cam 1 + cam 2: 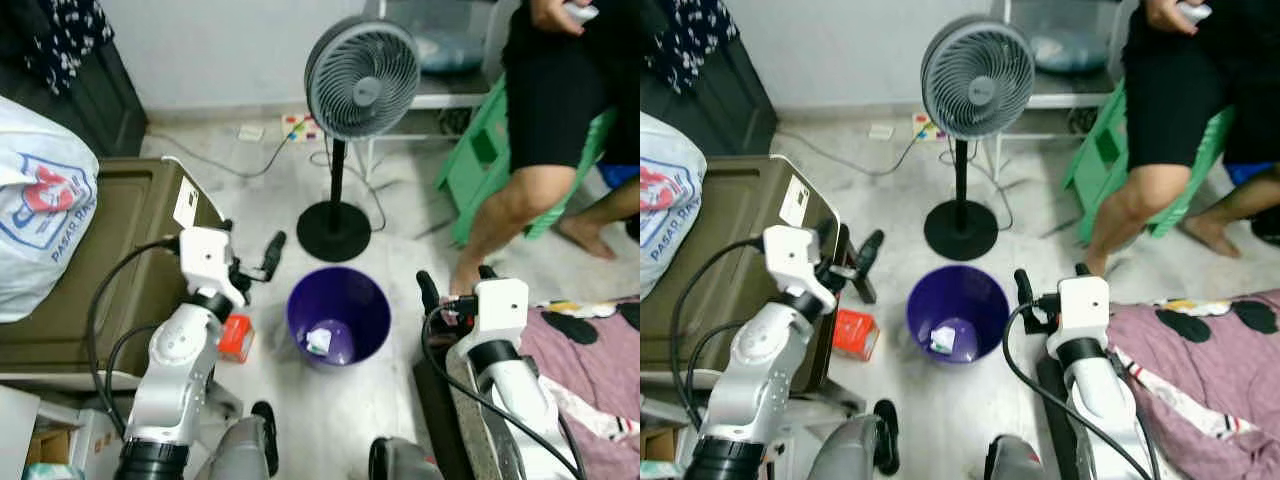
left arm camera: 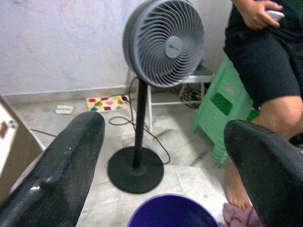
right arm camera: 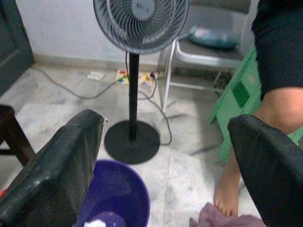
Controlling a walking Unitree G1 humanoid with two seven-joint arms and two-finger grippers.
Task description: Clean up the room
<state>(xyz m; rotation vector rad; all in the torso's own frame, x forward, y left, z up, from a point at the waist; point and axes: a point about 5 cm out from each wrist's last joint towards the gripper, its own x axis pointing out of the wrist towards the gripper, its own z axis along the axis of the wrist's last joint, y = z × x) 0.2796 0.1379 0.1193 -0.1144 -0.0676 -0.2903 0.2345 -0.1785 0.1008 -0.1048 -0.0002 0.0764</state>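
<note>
A purple bin (image 1: 338, 315) stands on the floor between my two arms, with a crumpled white scrap (image 1: 319, 340) lying in it. Beside it on the left lies a small red box (image 1: 236, 337). My left gripper (image 1: 250, 245) hovers open above the red box, left of the bin, with nothing between its fingers (image 2: 71, 156). At the bin's right side my right gripper (image 1: 456, 283) is also open and holds nothing; its wrist view looks down on the bin's rim (image 3: 118, 194).
A grey standing fan (image 1: 360, 78) rises just behind the bin. A person's bare leg (image 1: 510, 200) and a green stool (image 1: 478, 165) are at the back right. A brown cabinet (image 1: 110, 250) bearing a white bag (image 1: 40, 200) is on the left, a pink blanket (image 1: 600, 360) on the right.
</note>
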